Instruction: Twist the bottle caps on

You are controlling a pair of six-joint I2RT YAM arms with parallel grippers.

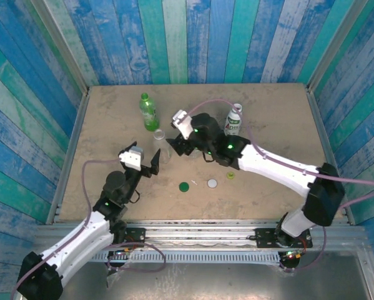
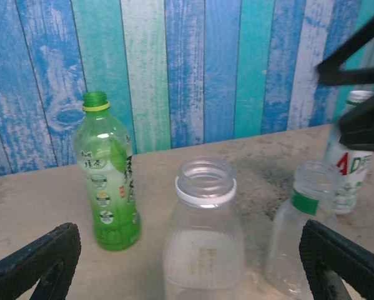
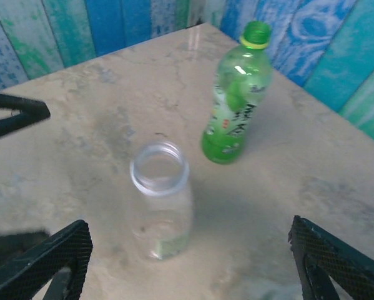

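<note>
Two uncapped bottles stand before my left gripper (image 2: 187, 250): a clear bottle with a white neck ring (image 2: 204, 231) straight ahead between its open fingers, and a clear bottle with a green neck ring (image 2: 302, 231) to the right. The green translucent bottle (image 1: 148, 111), also uncapped, stands further back, and the white labelled bottle (image 1: 234, 120) stands at the right. My right gripper (image 3: 190, 256) hangs open over the white-ringed clear bottle (image 3: 160, 203), holding nothing. Loose on the table lie a dark green cap (image 1: 184, 186), a white cap (image 1: 211, 184) and a yellow-green cap (image 1: 230, 176).
Blue and green plank walls (image 1: 193, 37) close in the tabletop (image 1: 112, 125) on three sides. My right arm (image 1: 268, 164) reaches across the table's middle, and its dark fingers (image 2: 361, 125) hang near the white-ringed clear bottle. The three caps lie close together near the front.
</note>
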